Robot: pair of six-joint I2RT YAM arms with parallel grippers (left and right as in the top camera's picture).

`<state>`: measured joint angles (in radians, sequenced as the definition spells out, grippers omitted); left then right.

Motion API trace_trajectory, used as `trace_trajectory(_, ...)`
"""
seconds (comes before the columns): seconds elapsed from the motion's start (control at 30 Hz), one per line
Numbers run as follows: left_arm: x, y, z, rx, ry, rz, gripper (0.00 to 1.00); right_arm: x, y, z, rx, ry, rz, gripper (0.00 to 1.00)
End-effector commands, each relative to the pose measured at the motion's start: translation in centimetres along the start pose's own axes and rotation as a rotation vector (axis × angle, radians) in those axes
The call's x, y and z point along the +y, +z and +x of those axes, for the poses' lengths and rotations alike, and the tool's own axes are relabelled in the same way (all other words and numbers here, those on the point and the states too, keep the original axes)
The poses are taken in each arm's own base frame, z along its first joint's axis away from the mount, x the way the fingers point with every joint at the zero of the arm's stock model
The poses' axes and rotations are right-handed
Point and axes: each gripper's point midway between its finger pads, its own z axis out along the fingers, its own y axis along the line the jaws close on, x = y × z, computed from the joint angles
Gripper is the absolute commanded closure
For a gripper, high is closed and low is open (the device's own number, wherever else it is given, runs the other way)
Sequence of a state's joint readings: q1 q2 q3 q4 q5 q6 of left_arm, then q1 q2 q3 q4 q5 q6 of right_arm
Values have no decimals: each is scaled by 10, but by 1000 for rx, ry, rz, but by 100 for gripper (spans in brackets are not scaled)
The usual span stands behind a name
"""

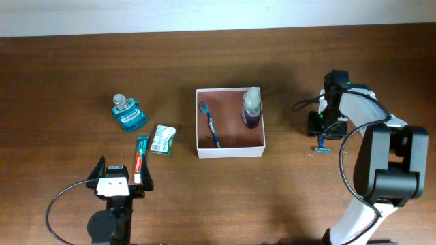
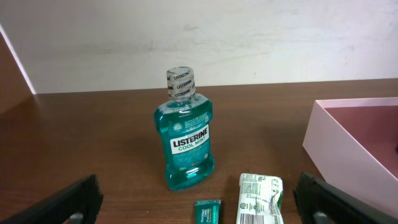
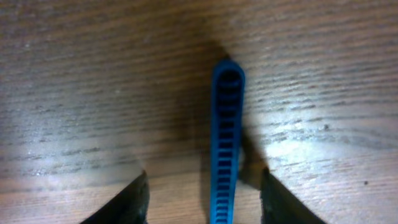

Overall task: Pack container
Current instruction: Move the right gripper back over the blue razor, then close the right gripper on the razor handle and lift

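**Overhead.** Square white-walled container (image 1: 230,152), reddish-brown inside, sits mid-table. It holds a blue plastic toothbrush (image 1: 210,124) and a clear bottle of purple liquid (image 1: 251,107). Left of the container lie a green-and-white packet (image 1: 163,139), a red-and-green toothpaste tube (image 1: 141,158) and a teal plastic mouthwash bottle (image 1: 128,113). The left gripper (image 1: 124,174) is further left, beside the tube. Right of the container, the right gripper (image 1: 320,129) hangs over a slim blue slotted plastic handle (image 1: 321,149) lying flat on the wood.

**Left wrist.** Left jaws are spread wide and hold nothing. The bottle label reads LISTERINE COOL MINT, and the cap band repeats LISTERINE. The packet's print is too small to read.

**Right wrist.** Right jaws are released and straddle the handle, with a gap on either side. No writing here.

**Risks (judgement).** The handle is thin and flat against the table, so the fingertips may scrape the wood or pinch only its upper edge. An off-centre pinch could make it twist or squirt free. The container is well apart, so a weak grip could drop the handle on the way over.
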<state>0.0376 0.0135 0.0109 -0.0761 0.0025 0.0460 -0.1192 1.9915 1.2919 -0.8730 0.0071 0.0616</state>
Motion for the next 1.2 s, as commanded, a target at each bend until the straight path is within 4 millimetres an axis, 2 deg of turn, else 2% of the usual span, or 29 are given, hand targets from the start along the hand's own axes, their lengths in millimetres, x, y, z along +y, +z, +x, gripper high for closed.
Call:
trace_trajectory(0.0, -1, 0, 1, 1, 16, 4, 1, 4, 21, 16, 48, -9, -19, 62)
trace_trajectory(0.07, -1, 0, 1, 1, 16, 4, 1, 4, 21, 16, 47, -9, -19, 80)
trace_trajectory(0.27, -1, 0, 1, 1, 16, 4, 0, 3, 21, 16, 47, -6, -19, 95)
trace_trajectory(0.47, -1, 0, 1, 1, 16, 4, 1, 3, 19, 17, 57, -6, -18, 96)
trace_trajectory(0.6, -1, 0, 1, 1, 16, 4, 1, 3, 4, 11, 63, -6, -18, 96)
trace_trajectory(0.77, -1, 0, 1, 1, 16, 4, 1, 5, -35, -12, 35, -6, -20, 96)
trace_trajectory(0.93, -1, 0, 1, 1, 16, 4, 1, 9, -90, -37, -26, -9, -37, 96)
trace_trajectory(1.07, -1, 0, 1, 1, 16, 4, 1, 21, -136, -51, -88, -23, -81, 96)
trace_trajectory(1.17, -1, 0, 1, 1, 16, 4, 1, 39, -174, -59, -148, -53, -129, 96)
